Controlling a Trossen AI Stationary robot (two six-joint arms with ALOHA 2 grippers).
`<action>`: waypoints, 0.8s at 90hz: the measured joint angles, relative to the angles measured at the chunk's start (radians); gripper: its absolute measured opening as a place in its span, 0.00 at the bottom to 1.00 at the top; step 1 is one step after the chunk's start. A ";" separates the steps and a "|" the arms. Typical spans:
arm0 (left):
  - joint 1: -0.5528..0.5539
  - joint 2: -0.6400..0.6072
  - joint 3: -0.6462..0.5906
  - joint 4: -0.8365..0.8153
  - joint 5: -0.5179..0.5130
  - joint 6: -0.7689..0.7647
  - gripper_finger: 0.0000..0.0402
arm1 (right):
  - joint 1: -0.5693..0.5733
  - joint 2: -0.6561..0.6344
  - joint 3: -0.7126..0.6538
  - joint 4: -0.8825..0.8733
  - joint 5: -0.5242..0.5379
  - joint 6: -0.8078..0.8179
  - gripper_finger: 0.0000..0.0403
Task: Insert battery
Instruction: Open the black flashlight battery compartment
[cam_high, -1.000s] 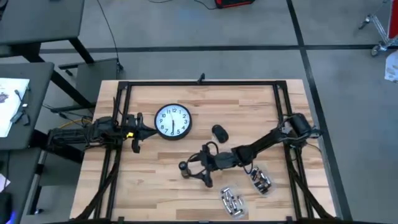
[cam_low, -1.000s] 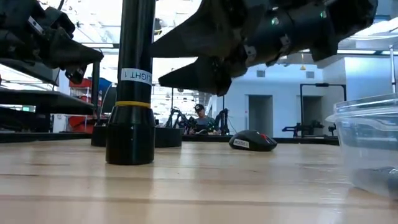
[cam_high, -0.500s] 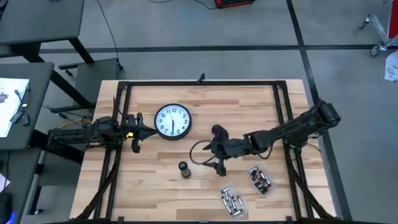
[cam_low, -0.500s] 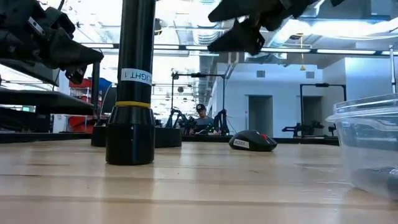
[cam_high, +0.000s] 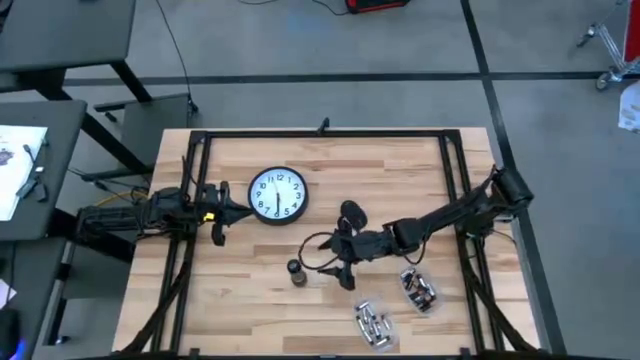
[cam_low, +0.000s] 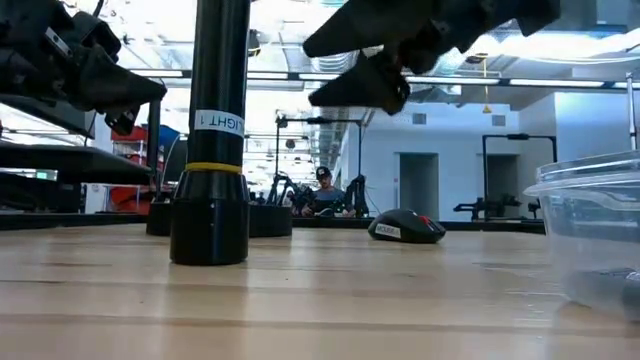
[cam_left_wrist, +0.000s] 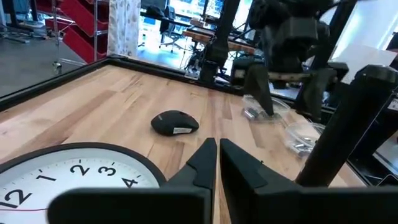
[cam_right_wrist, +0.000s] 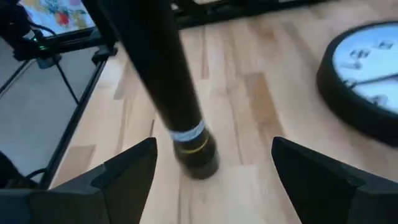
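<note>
A black flashlight (cam_high: 295, 271) with a yellow ring stands upright on its wide end on the table; it also shows in the low view (cam_low: 210, 180) and in the right wrist view (cam_right_wrist: 186, 124). My right gripper (cam_high: 325, 262) hovers open above the table, just right of the flashlight, touching nothing (cam_low: 360, 70). Silver batteries lie in two clear containers (cam_high: 418, 288) (cam_high: 372, 325) near the front right. My left gripper (cam_high: 232, 207) waits shut at the left edge of the white clock (cam_high: 277, 194).
A black computer mouse (cam_high: 352, 213) lies just beyond my right gripper. The clock lies flat at centre left. A black frame (cam_high: 320, 133) runs along the table's edges. One clear container (cam_low: 590, 230) stands close to the low camera, on its right.
My right gripper has risen and drawn back from the flashlight toward the mouse, then come back down a little toward the flashlight. It stays open. The flashlight has kept standing where it was.
</note>
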 joint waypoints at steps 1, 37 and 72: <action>0.000 0.000 0.000 0.000 0.000 0.000 0.00 | 0.001 0.000 0.000 -0.002 -0.003 0.000 0.76; 0.000 0.000 0.000 0.003 0.000 0.000 0.00 | 0.022 0.208 0.018 0.281 -0.016 -0.003 0.75; 0.000 0.000 0.000 0.005 0.000 0.000 0.00 | 0.003 0.345 0.198 0.301 -0.017 -0.080 0.75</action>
